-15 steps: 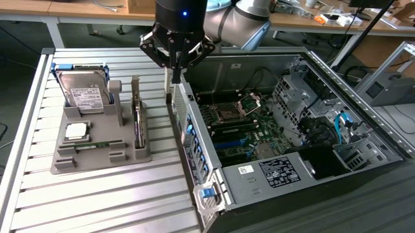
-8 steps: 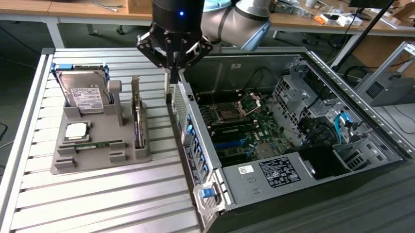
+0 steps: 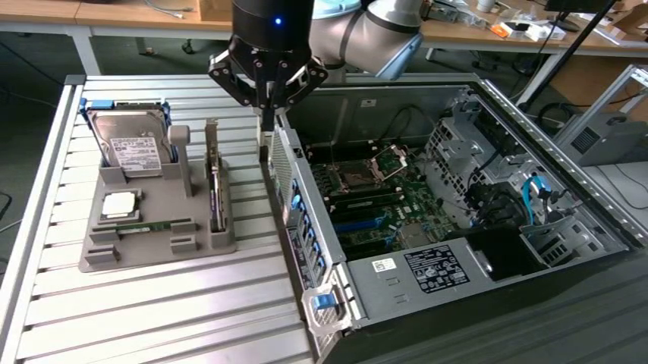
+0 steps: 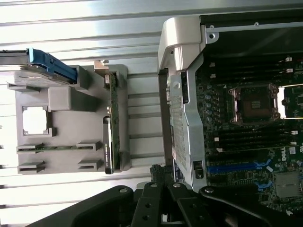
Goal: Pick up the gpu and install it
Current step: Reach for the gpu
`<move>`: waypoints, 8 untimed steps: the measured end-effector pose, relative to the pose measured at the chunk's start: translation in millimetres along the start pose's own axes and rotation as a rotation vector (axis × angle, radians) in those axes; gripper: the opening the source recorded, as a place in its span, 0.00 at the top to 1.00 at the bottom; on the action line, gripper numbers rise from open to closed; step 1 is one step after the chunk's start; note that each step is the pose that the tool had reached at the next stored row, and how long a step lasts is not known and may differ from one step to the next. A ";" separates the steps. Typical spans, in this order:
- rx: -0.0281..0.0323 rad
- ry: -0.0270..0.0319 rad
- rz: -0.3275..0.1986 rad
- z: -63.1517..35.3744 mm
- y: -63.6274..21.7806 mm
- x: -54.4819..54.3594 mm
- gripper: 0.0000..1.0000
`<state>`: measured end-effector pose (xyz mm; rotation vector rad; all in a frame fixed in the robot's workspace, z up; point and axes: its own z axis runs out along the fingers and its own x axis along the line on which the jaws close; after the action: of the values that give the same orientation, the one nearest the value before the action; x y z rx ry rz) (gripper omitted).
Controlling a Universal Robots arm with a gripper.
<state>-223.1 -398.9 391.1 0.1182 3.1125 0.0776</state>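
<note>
The black tool [image 3: 266, 127] is hanging pinched shut over the computer case's [image 3: 354, 292] perforated steel wall; the thin, dark gpu [image 3: 215, 182] is standing edge-on in the grey moulded holder [image 3: 152, 244] on the ribbed aluminium surface [image 3: 152, 318].

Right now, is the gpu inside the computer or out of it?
Out. The gpu stands on edge in the gray holder beside the open computer case.
</note>
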 end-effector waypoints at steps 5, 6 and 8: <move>0.0000 0.0000 0.000 0.0 -0.2 2.8 0.89; 0.0000 0.0000 0.000 0.0 -0.3 3.8 0.89; 0.0000 0.0000 0.000 0.1 -0.4 5.0 0.89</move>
<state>-228.1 -398.9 390.9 0.1182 3.1124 0.0776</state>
